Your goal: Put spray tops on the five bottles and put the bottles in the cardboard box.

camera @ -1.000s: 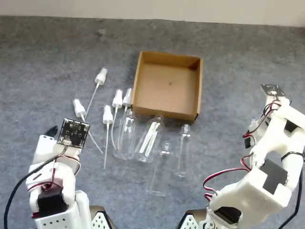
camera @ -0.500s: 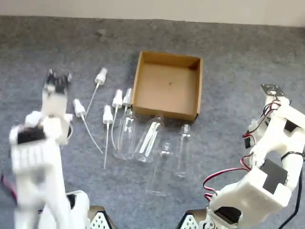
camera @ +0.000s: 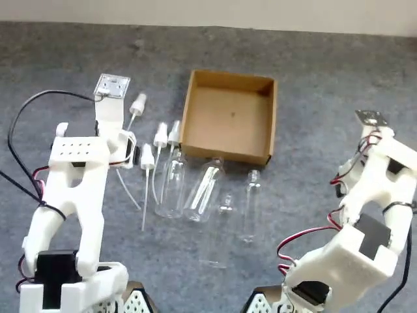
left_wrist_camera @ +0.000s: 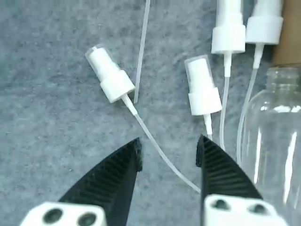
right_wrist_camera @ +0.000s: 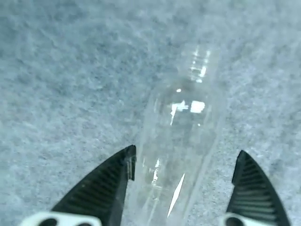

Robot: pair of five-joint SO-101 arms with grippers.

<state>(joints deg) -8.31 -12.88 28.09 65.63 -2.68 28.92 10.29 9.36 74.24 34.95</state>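
Several clear bottles lie on the grey mat in the high view, among them one bottle (camera: 172,182) beside the spray tops and a slim bottle (camera: 249,205). White spray tops (camera: 160,135) with long tubes lie to their left. My left gripper (left_wrist_camera: 168,150) hangs open over one spray top (left_wrist_camera: 110,77), and that top's tube runs between its fingers. A second spray top (left_wrist_camera: 203,87) and a bottle (left_wrist_camera: 277,132) lie beside it. My right gripper (right_wrist_camera: 184,160) is open astride another clear bottle (right_wrist_camera: 181,136) lying on the mat. The cardboard box (camera: 270,124) holds nothing.
The left arm (camera: 81,156) stretches over the mat's left side and covers part of one spray top. The right arm (camera: 371,195) stands at the right edge. Bare mat lies behind and on both sides of the box.
The left arm has swung up from its folded pose near the front and now reaches out over the spray tops. The right arm has barely shifted.
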